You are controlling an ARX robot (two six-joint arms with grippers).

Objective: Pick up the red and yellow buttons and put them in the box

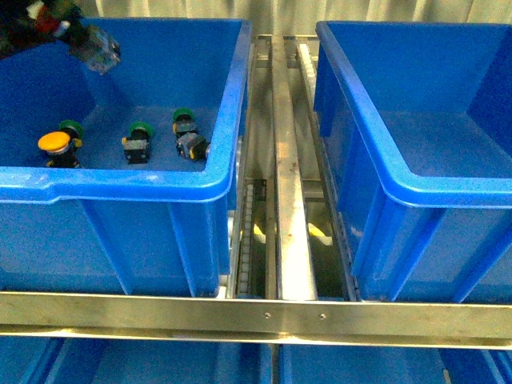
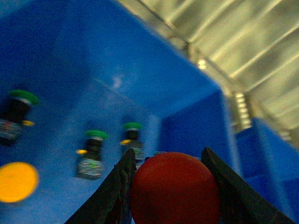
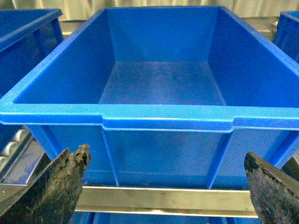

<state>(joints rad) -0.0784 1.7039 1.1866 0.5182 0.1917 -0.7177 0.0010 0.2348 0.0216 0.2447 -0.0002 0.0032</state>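
My left gripper (image 1: 54, 22) is shut on the red button (image 1: 98, 48) and holds it high over the far left corner of the left blue crate (image 1: 120, 182). In the left wrist view the red cap (image 2: 175, 191) fills the gap between the dark fingers (image 2: 117, 186) of the left gripper (image 2: 167, 155). The yellow button (image 1: 54, 144) stands on that crate's floor at the near left, also in the left wrist view (image 2: 16, 182). The empty blue box (image 1: 416, 188) stands to the right. My right gripper (image 3: 168, 186) is open and empty in front of the box's near rim (image 3: 163, 116).
Three green-capped switches (image 1: 138, 142) (image 1: 186, 132) (image 1: 72, 128) stand in the left crate near the yellow button. A metal roller track (image 1: 290, 200) runs between the two crates. A metal rail (image 1: 256, 316) crosses in front, with more blue crates below.
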